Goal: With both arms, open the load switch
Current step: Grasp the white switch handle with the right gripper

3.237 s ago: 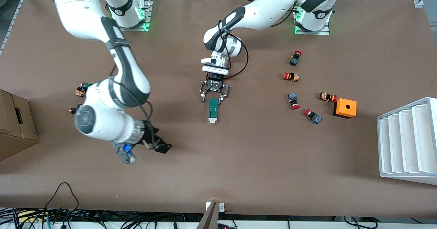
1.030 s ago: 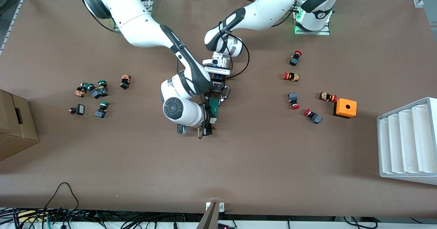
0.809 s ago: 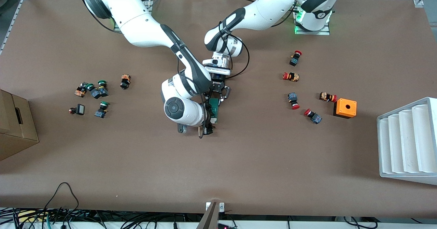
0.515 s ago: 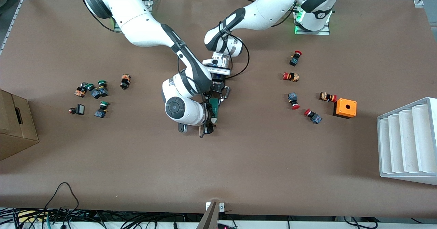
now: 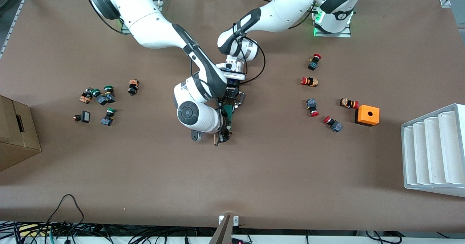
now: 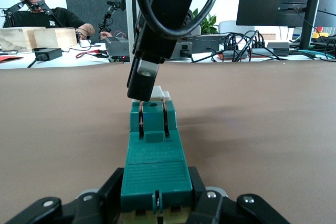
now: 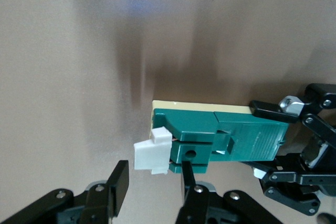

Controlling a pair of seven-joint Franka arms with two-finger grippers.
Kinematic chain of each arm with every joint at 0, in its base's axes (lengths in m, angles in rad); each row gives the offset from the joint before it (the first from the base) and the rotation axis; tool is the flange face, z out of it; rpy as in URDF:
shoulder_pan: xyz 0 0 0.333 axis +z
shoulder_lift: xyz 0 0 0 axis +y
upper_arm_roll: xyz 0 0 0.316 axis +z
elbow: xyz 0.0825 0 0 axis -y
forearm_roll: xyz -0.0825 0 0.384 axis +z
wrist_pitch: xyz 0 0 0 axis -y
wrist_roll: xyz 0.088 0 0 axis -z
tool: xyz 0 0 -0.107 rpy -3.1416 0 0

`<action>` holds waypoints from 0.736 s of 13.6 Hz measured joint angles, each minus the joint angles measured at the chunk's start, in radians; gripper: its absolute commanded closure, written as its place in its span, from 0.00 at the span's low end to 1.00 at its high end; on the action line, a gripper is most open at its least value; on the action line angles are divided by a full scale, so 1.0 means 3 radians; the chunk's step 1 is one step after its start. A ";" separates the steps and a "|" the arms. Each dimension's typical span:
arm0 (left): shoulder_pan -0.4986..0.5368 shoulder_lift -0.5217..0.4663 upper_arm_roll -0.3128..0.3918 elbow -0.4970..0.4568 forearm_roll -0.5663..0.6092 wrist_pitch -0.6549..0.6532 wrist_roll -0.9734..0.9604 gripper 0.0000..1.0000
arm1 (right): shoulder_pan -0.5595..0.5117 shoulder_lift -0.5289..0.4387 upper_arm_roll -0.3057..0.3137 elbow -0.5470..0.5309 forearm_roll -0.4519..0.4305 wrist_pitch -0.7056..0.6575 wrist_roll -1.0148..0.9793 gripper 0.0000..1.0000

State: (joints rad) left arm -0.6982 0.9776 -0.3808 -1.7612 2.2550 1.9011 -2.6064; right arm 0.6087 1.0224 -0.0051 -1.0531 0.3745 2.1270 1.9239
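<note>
The dark-green load switch point(image 5: 228, 110) lies flat at mid-table, its white end piece point(image 7: 152, 156) toward the front camera. My left gripper point(image 5: 230, 99) reaches in nearly level at the end away from that camera and is shut on the ribbed green body point(image 6: 155, 150), one finger on each side point(image 6: 156, 183). My right gripper point(image 5: 222, 136) is low at the white end, and the right wrist hides most of the switch in the front view. In the right wrist view its jaws point(image 7: 153, 174) stand open. The white piece sits just past the fingertips, and one finger point(image 7: 188, 179) is against the green body.
Several red-capped push buttons point(image 5: 312, 107) and an orange box with a hole point(image 5: 367, 115) lie toward the left arm's end, with a white ribbed tray point(image 5: 434, 149) at that edge. Green-capped buttons point(image 5: 103, 96) and a cardboard box point(image 5: 16, 135) are at the right arm's end.
The right arm swung in from its own end of the table to the switch's white end, and its jaws have narrowed but are still open. The left gripper stays shut on the switch.
</note>
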 measured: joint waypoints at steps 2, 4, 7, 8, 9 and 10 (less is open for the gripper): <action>0.0000 0.0000 0.0000 0.0000 0.0000 0.0000 0.0000 0.64 | -0.0001 0.0001 0.0000 -0.0009 0.0000 0.0000 0.0000 0.50; 0.0000 0.0001 0.0000 0.0001 0.0000 0.0000 0.0000 0.64 | -0.0007 0.0001 -0.0002 -0.0011 0.0000 -0.0002 0.0000 0.50; 0.0000 0.0001 0.0000 0.0001 0.0000 -0.0001 0.0000 0.64 | -0.0009 0.0001 -0.0002 -0.0011 0.0000 -0.0008 0.0000 0.59; 0.0000 0.0002 0.0000 0.0003 0.0000 0.0000 0.0000 0.64 | -0.0009 0.0001 -0.0002 -0.0011 0.0000 -0.0011 0.0001 0.60; 0.0000 0.0003 -0.0001 0.0007 -0.0002 0.0000 0.0000 0.64 | -0.0010 0.0001 -0.0002 -0.0011 0.0000 -0.0013 0.0001 0.65; 0.0000 0.0007 -0.0002 0.0014 -0.0007 -0.0001 0.0000 0.64 | -0.0010 -0.0004 -0.0003 -0.0009 0.0003 -0.0023 0.0002 0.66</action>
State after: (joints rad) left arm -0.6983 0.9798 -0.3814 -1.7570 2.2530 1.9007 -2.6064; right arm 0.6057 1.0213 -0.0059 -1.0558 0.3753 2.1200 1.9244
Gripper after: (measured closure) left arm 0.471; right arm 0.564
